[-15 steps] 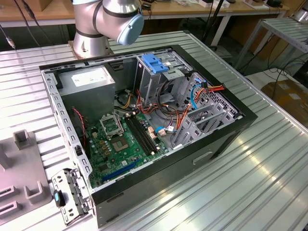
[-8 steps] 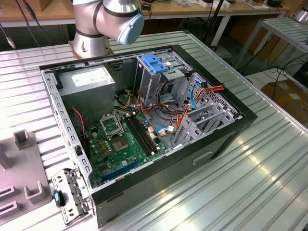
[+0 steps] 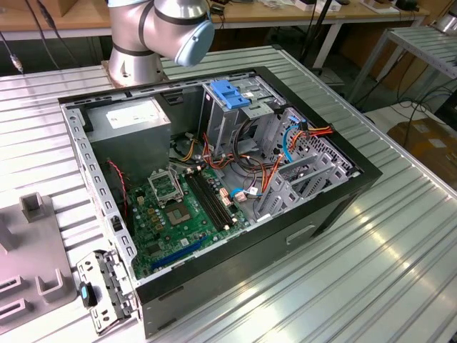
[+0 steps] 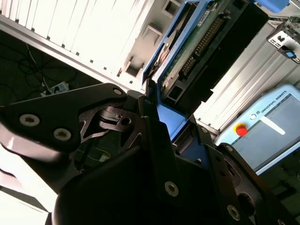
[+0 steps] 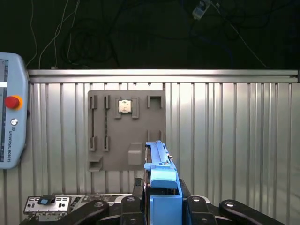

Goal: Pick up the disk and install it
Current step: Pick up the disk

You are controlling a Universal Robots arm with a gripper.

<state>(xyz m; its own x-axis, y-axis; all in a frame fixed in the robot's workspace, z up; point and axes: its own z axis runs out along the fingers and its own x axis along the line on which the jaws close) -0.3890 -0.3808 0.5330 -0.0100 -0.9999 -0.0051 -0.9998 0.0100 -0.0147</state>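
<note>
Hand [image 5: 161,208] is clamped on the disk [image 5: 161,180], gripping it by its blue end so the drive stands edge-on. From the first wrist view the disk overlaps one corner of the grey fixture plate [image 5: 126,126] lying on the ribbed bench [image 5: 225,140]; a teach pendant [image 5: 11,117] lies beside that plate.

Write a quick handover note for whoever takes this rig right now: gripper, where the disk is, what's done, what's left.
Gripper: shut on the disk, holding it on edge, clear of the ribbed table.
Done: the disk is picked up.
Left: installing it. It is not in the open computer case, where the grey cage with the light-blue latch plate stands.
</note>
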